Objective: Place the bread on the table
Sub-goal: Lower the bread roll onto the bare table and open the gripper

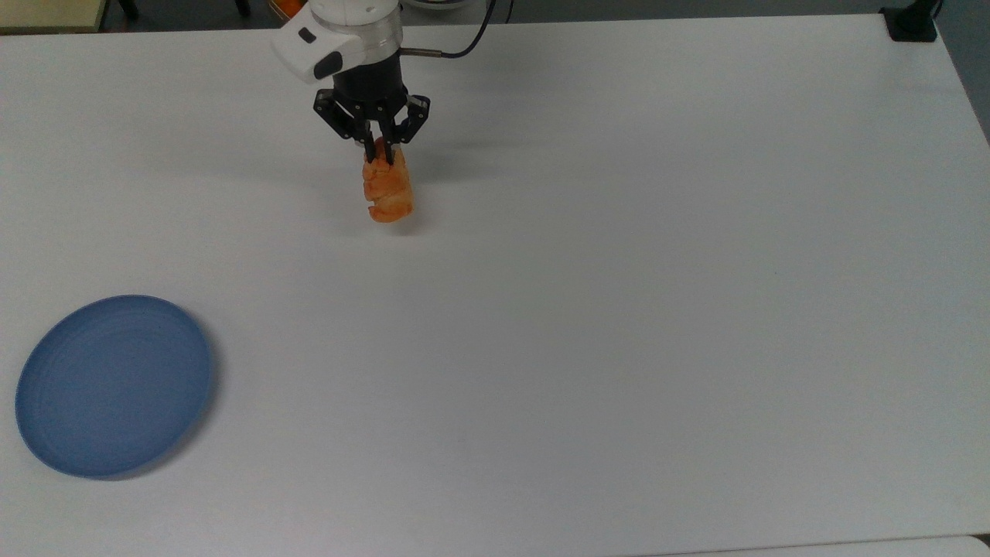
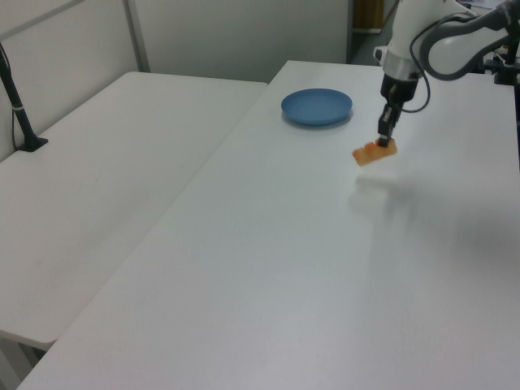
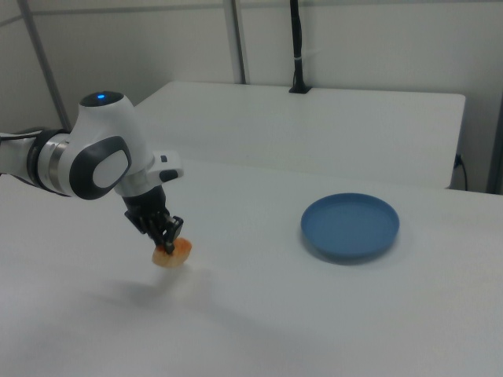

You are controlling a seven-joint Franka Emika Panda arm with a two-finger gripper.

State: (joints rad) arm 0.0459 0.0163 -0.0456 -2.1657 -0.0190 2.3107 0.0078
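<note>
In the top view, the claw (image 1: 380, 153) pinches one end of the bread (image 1: 387, 192), its two fingers nearly closed. The bread is orange, bumpy and long. It hangs over the white table (image 1: 619, 271), far from the blue plate (image 1: 114, 384).

In the left view, the bread (image 2: 374, 151) hangs tilted above the table (image 2: 268, 268).

In the right view, the bread (image 3: 173, 253) floats above its shadow.

A second white bench (image 2: 106, 187) stands beside the main one, filling the left view's left half. A black post (image 2: 18, 106) rises from a black base at its far edge. Pale grey wall panels (image 3: 361, 39) with metal uprights (image 3: 234, 39) close the room behind.
</note>
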